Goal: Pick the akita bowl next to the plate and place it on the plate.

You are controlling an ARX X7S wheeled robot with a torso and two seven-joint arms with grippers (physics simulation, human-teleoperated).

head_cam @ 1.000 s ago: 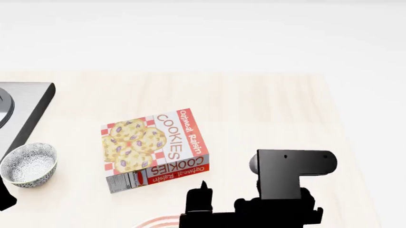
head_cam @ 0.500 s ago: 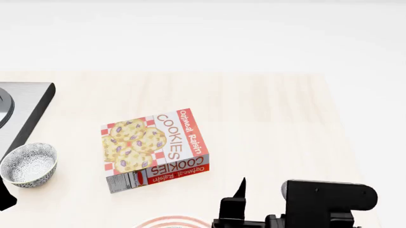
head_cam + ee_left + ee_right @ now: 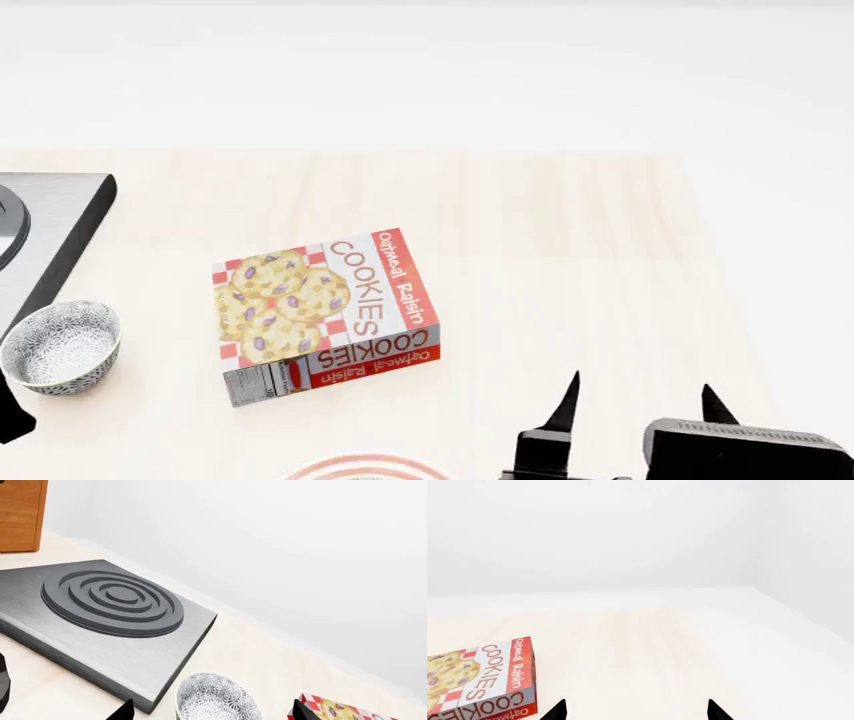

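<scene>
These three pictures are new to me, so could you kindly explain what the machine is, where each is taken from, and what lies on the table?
It is a simulated two-armed robot. One picture looks down from its head; the other two come from cameras beside each claw. On the pale wooden table lie a cookie box, a speckled bowl, a grey stove plate, and, at the head view's bottom edge, a sliver of a red-ringed plate. The right claw is open and empty. The left claw shows only two spread tips before the bowl, holding nothing.
</scene>
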